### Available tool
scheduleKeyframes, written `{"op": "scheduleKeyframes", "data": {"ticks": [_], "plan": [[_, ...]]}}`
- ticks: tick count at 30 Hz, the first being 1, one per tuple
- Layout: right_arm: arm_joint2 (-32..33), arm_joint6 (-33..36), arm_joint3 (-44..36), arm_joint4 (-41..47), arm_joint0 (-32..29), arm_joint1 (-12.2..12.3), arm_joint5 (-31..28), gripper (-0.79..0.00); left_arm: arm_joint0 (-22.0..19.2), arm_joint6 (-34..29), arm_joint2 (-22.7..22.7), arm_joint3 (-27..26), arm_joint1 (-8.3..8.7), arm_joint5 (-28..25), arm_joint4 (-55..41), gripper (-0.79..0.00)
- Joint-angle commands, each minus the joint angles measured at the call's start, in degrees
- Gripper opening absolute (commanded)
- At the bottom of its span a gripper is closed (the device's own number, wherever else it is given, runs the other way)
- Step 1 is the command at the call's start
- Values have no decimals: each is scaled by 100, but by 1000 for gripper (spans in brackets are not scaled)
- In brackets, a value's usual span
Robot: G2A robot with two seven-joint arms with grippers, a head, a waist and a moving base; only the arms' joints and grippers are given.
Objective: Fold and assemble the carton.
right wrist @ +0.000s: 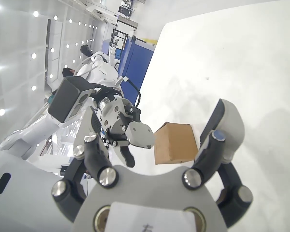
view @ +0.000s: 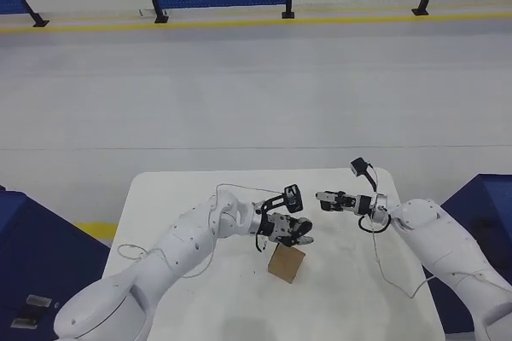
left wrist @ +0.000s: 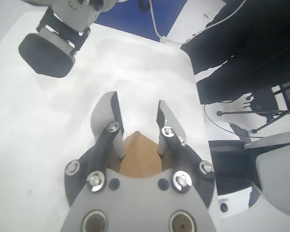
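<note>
A small brown carton (view: pixel 287 262) stands folded into a box on the white table (view: pixel 179 290). My left gripper (view: pixel 297 232) hovers just above its far top edge, partly open and closing, with nothing between its fingers. In the left wrist view the carton (left wrist: pixel 140 155) lies under the partly open left gripper (left wrist: pixel 138 112), apart from both pads. My right gripper (view: pixel 322 200) hangs open a little farther back and to the right, off the carton. The right wrist view shows the open right gripper (right wrist: pixel 154 108), the carton (right wrist: pixel 175 143) and the left gripper (right wrist: pixel 133 143) beside it.
Blue cabinets stand at the table's left (view: pixel 17 247) and right (view: pixel 495 205). Thin white cables (view: pixel 392 273) trail over the table by the right arm. The table's right edge (left wrist: pixel 195 92) runs well away from the carton; bare table lies to the left and front.
</note>
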Motion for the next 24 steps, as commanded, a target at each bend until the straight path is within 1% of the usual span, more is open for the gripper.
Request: {"op": "scheduleKeyframes", "data": {"ticks": [1, 3, 4, 7, 9, 12, 16, 20, 22, 24], "plan": [[24, -134, -26, 13, -50, -3, 71, 0, -21, -426, 10, -105, 2, 21, -465, -785], [98, -275, -84, -10, -81, 1, 208, 0, -46, -274, -9, -329, 44, 294, 192, -785], [160, -326, -91, 61, -103, 7, 227, 0, -9, -175, 2, -473, 72, 335, 517, -785], [326, -382, -73, 163, -136, 30, 360, 0, 113, 298, -88, -826, 217, -1, 1204, -785], [396, -347, -100, 132, -161, 42, 396, 0, 242, 518, -29, -1160, 338, -1, 1565, -785], [444, -348, -129, 59, -178, 50, 408, 0, 374, 955, 129, -1548, 574, -1, 2016, -785], [444, -348, -129, 59, -178, 50, 408, 0, 438, 1745, 306, -1727, 886, -1, 2332, -785], [444, -348, -129, 59, -178, 50, 408, 0, 417, 2533, 404, -1795, 1137, -1, 2719, -785], [444, -348, -129, 59, -178, 50, 408, 0, 387, 2702, 425, -1804, 1221, -1, 2854, -785], [444, -348, -129, 59, -178, 50, 408, 0, 376, 2690, 447, -1743, 1279, -1, 2920, -785]]}}
